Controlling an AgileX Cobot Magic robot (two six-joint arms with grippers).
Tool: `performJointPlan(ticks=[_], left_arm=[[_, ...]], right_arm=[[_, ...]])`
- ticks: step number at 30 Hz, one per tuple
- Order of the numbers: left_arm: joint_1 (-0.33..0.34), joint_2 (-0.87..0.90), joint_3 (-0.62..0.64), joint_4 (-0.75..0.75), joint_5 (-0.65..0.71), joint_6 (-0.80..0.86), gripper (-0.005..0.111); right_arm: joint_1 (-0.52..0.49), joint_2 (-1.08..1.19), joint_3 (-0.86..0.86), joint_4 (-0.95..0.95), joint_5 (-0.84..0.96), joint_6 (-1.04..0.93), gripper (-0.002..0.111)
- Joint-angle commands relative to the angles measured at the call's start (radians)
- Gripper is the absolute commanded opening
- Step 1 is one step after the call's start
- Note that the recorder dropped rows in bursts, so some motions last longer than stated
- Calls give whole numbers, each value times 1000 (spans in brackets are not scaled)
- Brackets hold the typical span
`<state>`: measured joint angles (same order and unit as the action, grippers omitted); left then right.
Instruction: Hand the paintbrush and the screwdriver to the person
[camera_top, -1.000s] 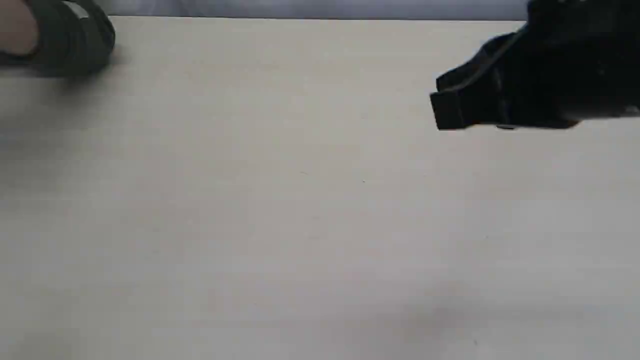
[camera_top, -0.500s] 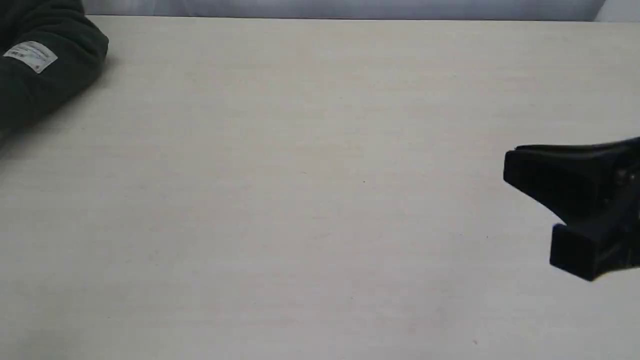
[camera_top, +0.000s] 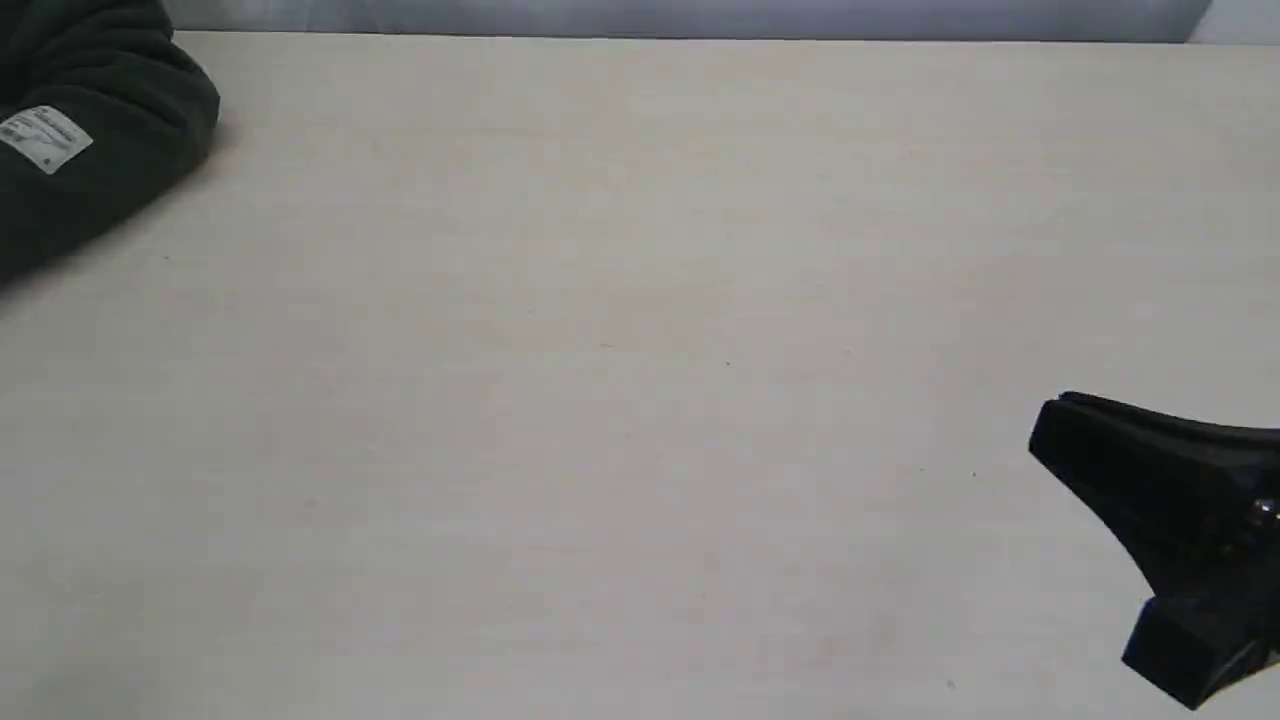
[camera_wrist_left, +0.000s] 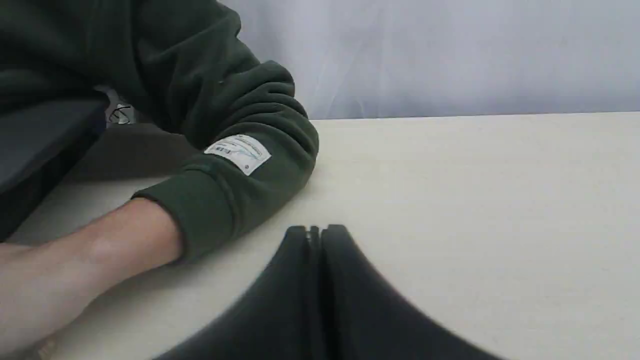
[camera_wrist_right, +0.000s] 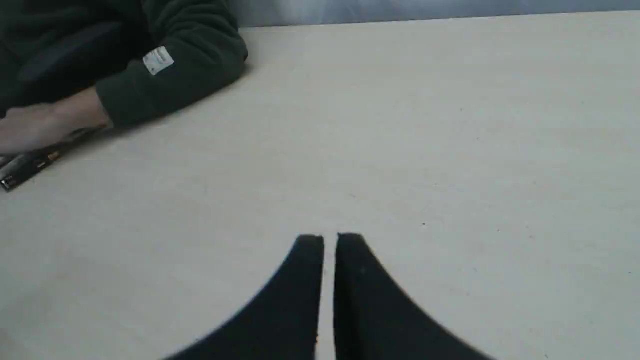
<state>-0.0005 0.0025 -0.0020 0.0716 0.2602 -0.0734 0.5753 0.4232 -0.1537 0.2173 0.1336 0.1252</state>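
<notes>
1. Though only a dark green sleeve (camera_top: 100, 140) shows at ten o'clock in the exterior view, the right wrist view shows the person's hand (camera_wrist_right: 35, 125) lying on the desk (camera_top: 640, 400) just beside a dark stick with an orange band, probably the screwdriver (camera_wrist_right: 30, 167); the paintbrush is out of sight.
2. Left tool (camera_wrist_left: 315, 231): jaws pressed together, empty, just beside the sleeve.
3. Right tool (camera_wrist_right: 330, 240), at four o'clock in the exterior view: jaws closed to a slit, holding nothing.
4. I judge the handover done; an arm swinging toward ten o'clock could strike the sleeve, since the left tool sits so close.
</notes>
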Motion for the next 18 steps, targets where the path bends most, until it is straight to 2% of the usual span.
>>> performJointPlan(ticks=[1, 12, 18], left_arm=[[-7, -2, 2, -5, -8, -2, 0], [-7, -2, 2, -5, -10, -2, 0], [-7, -2, 2, -5, -10, -2, 0]], right_arm=[[-2, -35, 51, 7, -86, -1, 4], [-2, -163, 154, 7, -134, -21, 4], [-2, -237, 154, 0, -79, -43, 4]])
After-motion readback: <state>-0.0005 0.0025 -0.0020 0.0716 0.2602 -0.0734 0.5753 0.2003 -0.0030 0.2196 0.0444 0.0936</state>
